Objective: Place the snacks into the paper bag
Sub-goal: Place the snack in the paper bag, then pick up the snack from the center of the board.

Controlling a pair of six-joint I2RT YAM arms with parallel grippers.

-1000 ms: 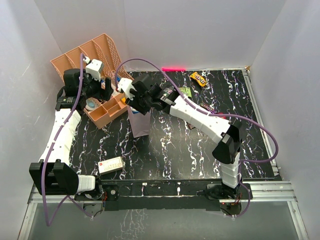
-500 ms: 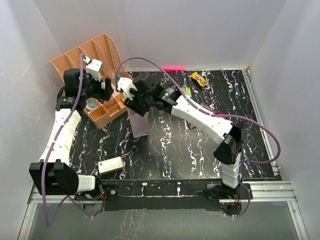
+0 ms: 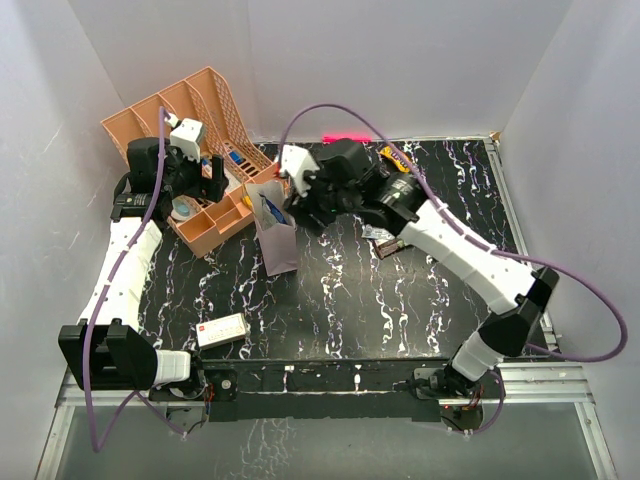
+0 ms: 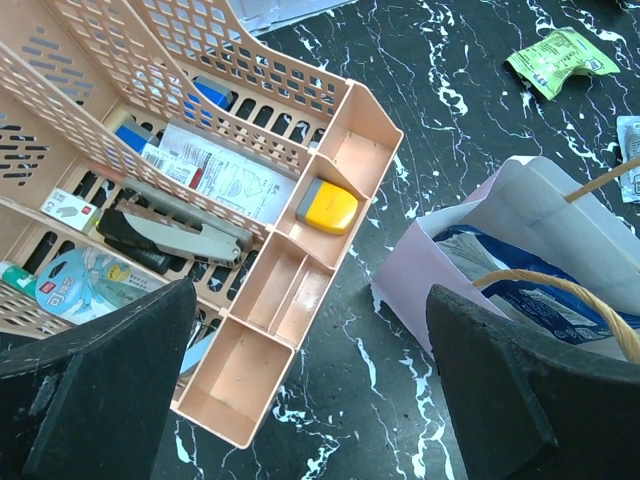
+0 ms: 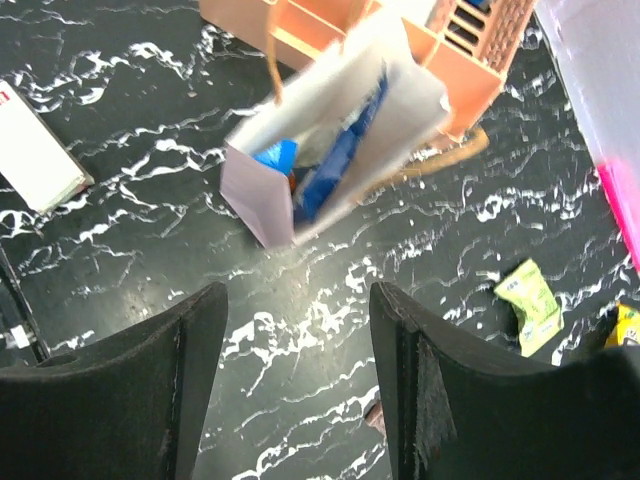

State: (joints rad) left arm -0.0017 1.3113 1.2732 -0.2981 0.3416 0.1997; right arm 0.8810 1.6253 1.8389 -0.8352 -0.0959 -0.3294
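Our right arm has lifted slightly, still close to the paper bag; its gripper is spread wide and empty. The bag stands centre-left, holding the blue packet. Upper left, our left gripper gapes, empty, above the organiser.

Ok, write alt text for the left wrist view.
An open paper bag holding a blue snack packet sits on a black marbled table beside a peach slotted organiser. A green packet lies beyond it, and the left gripper frames the view, open and empty.
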